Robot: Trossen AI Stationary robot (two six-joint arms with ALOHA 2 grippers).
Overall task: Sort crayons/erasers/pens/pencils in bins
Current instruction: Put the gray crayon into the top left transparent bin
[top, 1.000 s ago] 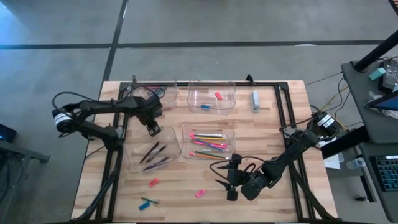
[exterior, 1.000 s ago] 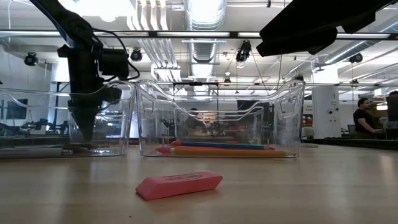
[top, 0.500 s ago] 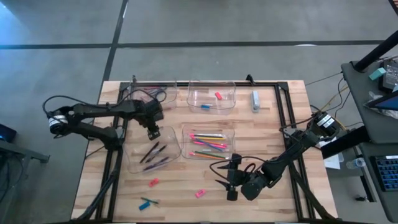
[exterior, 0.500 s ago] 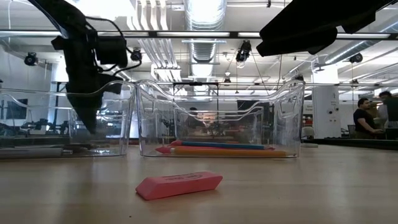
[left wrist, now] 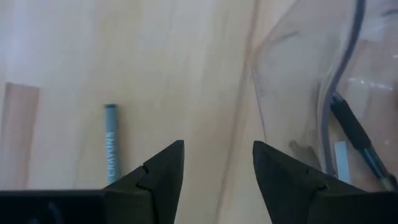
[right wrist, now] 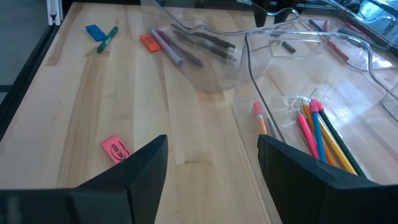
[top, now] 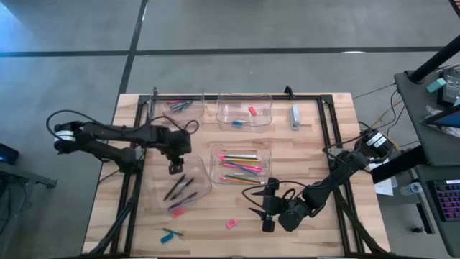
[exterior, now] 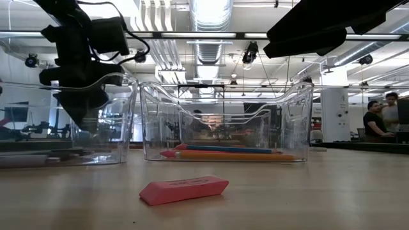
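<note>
Wooden slats make up the tabletop (top: 316, 144), framed by black rails, with grey concrete floor around it.

At the near left corner lie a blue eraser (top: 166, 237) and a green crayon (top: 173, 232), touching or nearly so. Both look light and rigid; the crayon is round and would likely roll, so a pinch across its middle seems safest. They lie well apart from either claw.

Above them, the left gripper (top: 173, 167) hangs over the far rim of the pen bin (top: 203, 170), its fingers parted and holding nothing. The dark pens (top: 180, 187) lie just nearer the front edge than this claw; a pink eraser (top: 177, 211) shows at that bin's near edge, though whether it lies inside I cannot tell. That thin clear tub looks light and likely slides if nudged.

Farther right, the pencils (top: 241, 165) rest in the middle bin (top: 213, 147). Another pink eraser (top: 231, 224) lies on bare wood, just left of the right gripper (top: 263, 208), whose fingers stand wide apart and empty. Small and grippy, it should take a pinch across its short sides.
</note>
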